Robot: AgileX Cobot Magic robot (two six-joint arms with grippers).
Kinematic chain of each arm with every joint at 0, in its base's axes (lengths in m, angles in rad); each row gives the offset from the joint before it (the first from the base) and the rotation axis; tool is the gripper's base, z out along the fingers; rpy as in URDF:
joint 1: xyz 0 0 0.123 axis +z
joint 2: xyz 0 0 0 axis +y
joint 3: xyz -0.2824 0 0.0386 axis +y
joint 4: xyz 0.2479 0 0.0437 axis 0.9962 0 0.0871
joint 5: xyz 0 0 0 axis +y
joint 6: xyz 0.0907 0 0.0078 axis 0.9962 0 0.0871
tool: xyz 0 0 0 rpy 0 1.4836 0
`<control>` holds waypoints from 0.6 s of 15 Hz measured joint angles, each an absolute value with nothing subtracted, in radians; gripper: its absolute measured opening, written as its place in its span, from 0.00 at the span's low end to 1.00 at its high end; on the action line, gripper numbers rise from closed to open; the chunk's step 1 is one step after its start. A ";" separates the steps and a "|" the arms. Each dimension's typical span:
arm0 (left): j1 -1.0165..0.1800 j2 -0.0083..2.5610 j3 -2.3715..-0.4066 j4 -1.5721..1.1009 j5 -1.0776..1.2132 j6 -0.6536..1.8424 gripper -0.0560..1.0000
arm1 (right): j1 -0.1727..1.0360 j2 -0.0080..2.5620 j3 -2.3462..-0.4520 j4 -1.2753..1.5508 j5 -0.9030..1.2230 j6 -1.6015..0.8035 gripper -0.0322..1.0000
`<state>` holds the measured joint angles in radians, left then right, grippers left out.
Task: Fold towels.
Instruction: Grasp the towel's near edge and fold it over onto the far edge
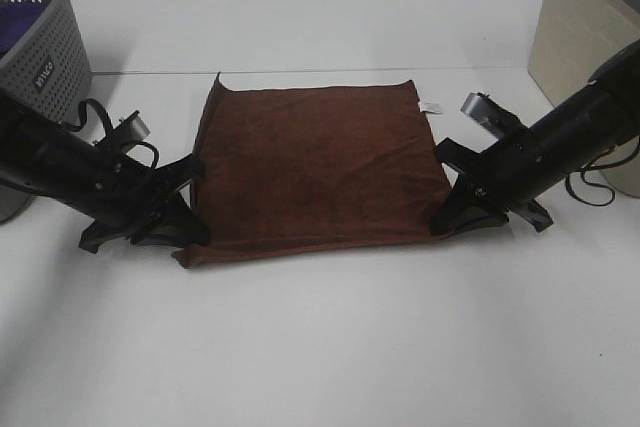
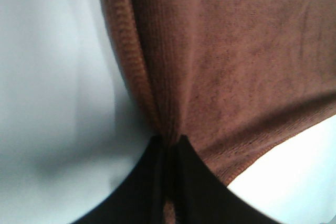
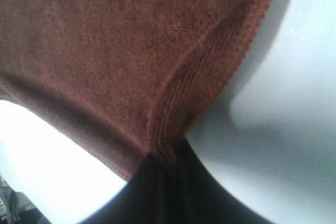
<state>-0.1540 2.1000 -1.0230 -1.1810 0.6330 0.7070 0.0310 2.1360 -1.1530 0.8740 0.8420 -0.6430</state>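
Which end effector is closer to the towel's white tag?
Right. The right end effector grips the towel on the tag side; the left end effector grips the opposite edge.

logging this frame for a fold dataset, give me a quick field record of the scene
towel: dark reddish-brown, spread out on the white table
tag: small, white, at the towel's far right corner
left tool: shut on the towel's left edge
right tool: shut on the towel's right edge
basket: grey, far left, purple cloth inside
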 joint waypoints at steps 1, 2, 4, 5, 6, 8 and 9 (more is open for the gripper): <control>-0.155 2.086 -1.023 -1.127 0.649 0.659 0.07 | 0.032 2.116 -1.153 0.858 0.870 -0.615 0.05; -0.157 2.074 -1.023 -1.072 0.675 0.608 0.07 | 0.033 2.095 -1.146 0.840 0.892 -0.591 0.05; -0.158 2.041 -1.005 -0.998 0.742 0.540 0.07 | 0.033 2.036 -1.097 0.809 0.912 -0.553 0.05; -0.159 2.017 -0.989 -0.987 0.769 0.532 0.07 | 0.033 2.007 -1.055 0.791 0.920 -0.534 0.05; -0.159 1.998 -0.964 -0.982 0.793 0.524 0.07 | 0.033 1.974 -1.006 0.777 0.930 -0.515 0.05; -0.162 1.960 -0.888 -0.973 0.831 0.491 0.07 | 0.035 1.902 -0.907 0.750 0.934 -0.462 0.05; -0.163 1.940 -0.859 -0.970 0.838 0.484 0.07 | 0.035 1.869 -0.864 0.738 0.940 -0.439 0.05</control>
